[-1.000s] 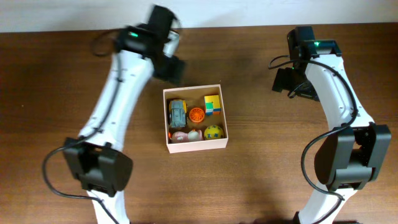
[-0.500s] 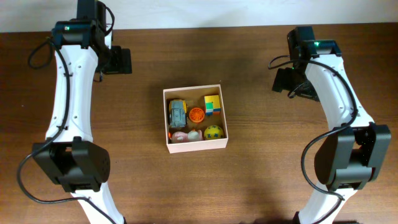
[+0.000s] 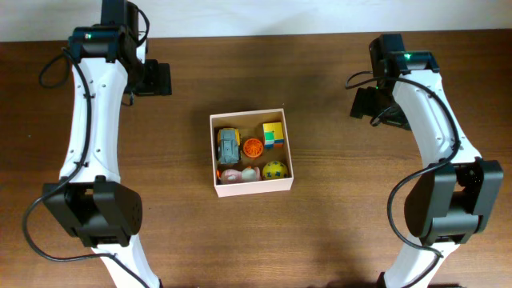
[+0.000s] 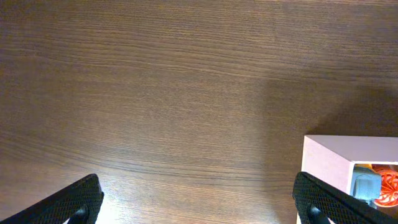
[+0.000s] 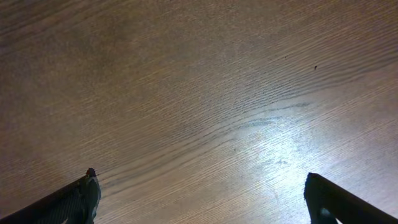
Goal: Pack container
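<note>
Overhead: container (image 3: 253,187) on the bench (image 3: 320,232), open wood round every edge; left claw (image 3: 154,78) and right claw (image 3: 370,104) released, well clear.

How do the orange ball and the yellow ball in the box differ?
Colour: the orange ball is orange, the yellow ball yellow with greenish marks. Place: the orange ball sits mid-box, the yellow ball in the near-right corner. Both are round, small, and inside the container.

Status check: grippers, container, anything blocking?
Left gripper open, empty. Right gripper open, empty. Container centred between them, toys inside. Nothing seen in the way.
</note>
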You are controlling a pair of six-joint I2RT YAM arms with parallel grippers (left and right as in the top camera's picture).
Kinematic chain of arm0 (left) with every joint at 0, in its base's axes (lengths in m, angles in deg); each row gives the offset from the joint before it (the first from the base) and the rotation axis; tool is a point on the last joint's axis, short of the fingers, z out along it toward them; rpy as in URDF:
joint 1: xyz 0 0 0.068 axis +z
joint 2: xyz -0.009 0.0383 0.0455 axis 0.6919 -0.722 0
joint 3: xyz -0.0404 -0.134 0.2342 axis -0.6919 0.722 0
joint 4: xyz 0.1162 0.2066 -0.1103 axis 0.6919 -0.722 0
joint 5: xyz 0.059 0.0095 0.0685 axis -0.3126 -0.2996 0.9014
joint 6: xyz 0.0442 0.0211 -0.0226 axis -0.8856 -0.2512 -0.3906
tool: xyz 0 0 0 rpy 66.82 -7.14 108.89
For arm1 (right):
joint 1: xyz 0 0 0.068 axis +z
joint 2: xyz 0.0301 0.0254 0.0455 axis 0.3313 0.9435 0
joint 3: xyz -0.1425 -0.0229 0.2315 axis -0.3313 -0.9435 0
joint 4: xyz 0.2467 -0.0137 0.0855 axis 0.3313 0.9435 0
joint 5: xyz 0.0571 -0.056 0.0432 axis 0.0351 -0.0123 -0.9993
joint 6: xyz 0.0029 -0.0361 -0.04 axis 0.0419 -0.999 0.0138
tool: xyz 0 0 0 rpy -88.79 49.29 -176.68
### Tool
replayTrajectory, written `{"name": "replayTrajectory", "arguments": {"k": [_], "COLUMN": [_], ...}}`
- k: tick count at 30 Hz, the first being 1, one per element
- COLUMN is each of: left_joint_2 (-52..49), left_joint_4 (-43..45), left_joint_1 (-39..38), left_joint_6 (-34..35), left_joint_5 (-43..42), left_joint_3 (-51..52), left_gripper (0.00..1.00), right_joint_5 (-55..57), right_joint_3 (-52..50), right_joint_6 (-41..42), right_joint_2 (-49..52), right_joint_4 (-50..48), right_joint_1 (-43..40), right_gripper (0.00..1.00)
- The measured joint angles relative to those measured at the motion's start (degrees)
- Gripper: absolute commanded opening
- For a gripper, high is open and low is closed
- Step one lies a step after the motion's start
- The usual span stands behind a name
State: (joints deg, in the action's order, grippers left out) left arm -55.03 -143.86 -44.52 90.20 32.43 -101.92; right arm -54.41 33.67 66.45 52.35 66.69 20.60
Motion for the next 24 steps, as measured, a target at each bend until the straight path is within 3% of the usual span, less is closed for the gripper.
{"name": "replayTrajectory", "arguments": {"k": [13, 19, 24], "left_joint_2": [0.0, 1.6, 9.0], "left_joint_4": [-1.4, 12.3, 24.1], "left_joint_1": [0.2, 0.2, -0.9], "left_joint_6": [0.0, 0.0, 0.0], "left_joint_5": [0.4, -3.7, -5.5], "left_joint_3": [0.0, 0.0, 3.6], "left_gripper": [0.99, 0.99, 0.99], "right_joint_5": [0.0, 0.0, 0.0], "right_joint_3": [0.0, 0.0, 0.0], "right_joint_6": [0.0, 0.0, 0.0], "right_joint_2": [0.0, 0.0, 0.0], "right_joint_4": [0.0, 0.0, 0.0], "right_joint_1": [0.0, 0.0, 0.0], "right_gripper": [0.99, 0.99, 0.99]}}
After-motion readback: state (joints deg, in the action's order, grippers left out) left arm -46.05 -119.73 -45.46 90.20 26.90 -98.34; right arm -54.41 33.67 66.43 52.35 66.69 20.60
